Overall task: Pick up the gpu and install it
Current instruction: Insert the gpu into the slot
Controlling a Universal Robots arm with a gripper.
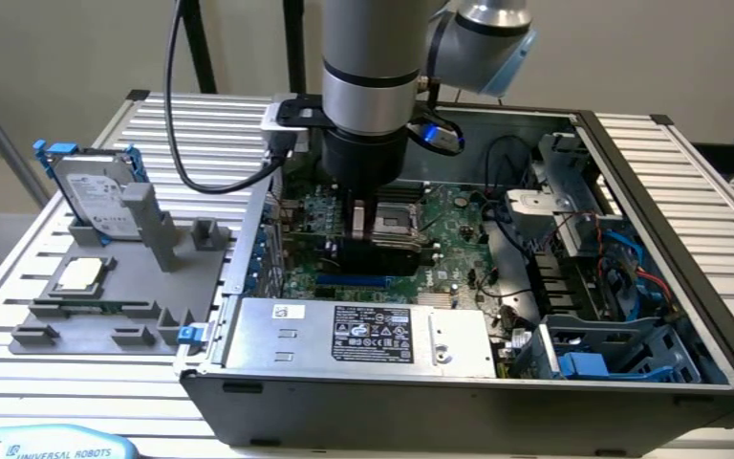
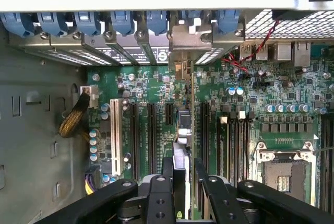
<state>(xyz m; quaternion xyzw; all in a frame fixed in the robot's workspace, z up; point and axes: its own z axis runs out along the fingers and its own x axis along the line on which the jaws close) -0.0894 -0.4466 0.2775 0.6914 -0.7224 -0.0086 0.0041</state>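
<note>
Black metal gripper [image 2: 183,185] jaws clamp thin flat black gpu card [image 2: 189,125] edge-on, upright over green motherboard [image 2: 292,93] slots inside open grey steel computer case [image 1: 469,402] on ribbed aluminium table [image 1: 150,402]

A robotics lab: a slatted aluminium bench [image 1: 673,182] carries an opened grey computer case [image 1: 469,392] and a grey parts fixture [image 1: 112,316].

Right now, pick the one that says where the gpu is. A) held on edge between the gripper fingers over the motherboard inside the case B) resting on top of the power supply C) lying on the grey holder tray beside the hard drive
A: in the wrist view the gpu stands on edge between the fingers of the gripper, over the motherboard slots, its bracket up at the rear slot openings.
</note>
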